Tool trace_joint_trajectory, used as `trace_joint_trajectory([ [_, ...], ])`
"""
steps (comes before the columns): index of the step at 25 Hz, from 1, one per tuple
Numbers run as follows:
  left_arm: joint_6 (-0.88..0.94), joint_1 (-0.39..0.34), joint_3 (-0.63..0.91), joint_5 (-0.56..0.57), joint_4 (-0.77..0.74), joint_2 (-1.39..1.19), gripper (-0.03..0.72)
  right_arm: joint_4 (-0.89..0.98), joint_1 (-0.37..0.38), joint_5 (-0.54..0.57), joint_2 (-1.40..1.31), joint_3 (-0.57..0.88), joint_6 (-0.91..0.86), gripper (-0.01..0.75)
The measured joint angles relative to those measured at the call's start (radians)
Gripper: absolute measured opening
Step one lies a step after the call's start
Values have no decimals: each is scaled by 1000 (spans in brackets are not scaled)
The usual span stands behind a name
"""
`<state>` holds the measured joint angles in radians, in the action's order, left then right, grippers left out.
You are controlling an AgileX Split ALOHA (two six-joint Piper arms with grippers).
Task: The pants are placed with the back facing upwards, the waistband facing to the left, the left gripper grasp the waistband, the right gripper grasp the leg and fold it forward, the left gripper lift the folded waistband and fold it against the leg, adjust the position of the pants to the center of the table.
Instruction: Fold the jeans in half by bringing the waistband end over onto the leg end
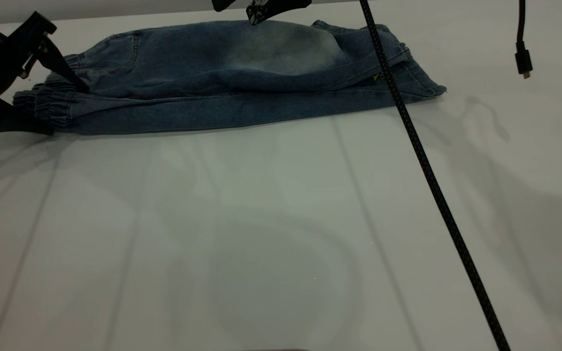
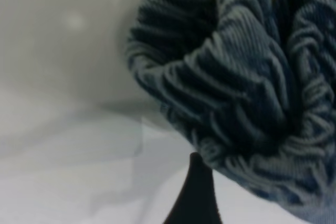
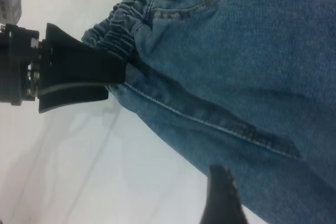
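The near part of the table [image 1: 271,234] is bare white, with soft grey shadows on it. A black braided cable [image 1: 432,180] hangs across it on a slant, and its top end passes in front of the pants.

Farther back lie the pants [image 1: 232,78], folded long-ways into a long blue strip, flat on the table near its far edge. The waistband [image 1: 47,102] is at the left end and the leg [image 1: 286,48] with its pale faded oval lies on top. No writing or labels can be read on them.

The left gripper [image 1: 49,80] is at the left end, and its black fingers [image 3: 79,74] are clamped tight on the bunched waistband, touching it.

The right gripper [image 1: 261,7] hangs at the far edge, just above the leg, with a white-speckled fingertip showing. It is not holding any cloth, but I cannot tell if it is wide or closed.

A second black cable with a plug [image 1: 523,58] dangles at the far right
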<state>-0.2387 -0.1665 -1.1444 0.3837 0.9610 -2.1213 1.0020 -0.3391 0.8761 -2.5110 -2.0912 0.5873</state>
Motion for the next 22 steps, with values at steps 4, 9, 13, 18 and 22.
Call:
trace_joint_trajectory([
  [4,31,1,0,-56,0,-10,587,0,0,3,0,0,0,402],
  [9,38,1,0,-64,1,-24,523,0,0,7,0,0,-1,402],
  [13,42,1,0,-65,3,-44,311,0,0,29,0,0,-1,402],
  [18,-9,2,0,-87,4,-32,91,4,0,45,0,0,-2,402],
  [22,-114,9,0,-90,2,40,90,13,-1,-19,-1,0,-19,402],
])
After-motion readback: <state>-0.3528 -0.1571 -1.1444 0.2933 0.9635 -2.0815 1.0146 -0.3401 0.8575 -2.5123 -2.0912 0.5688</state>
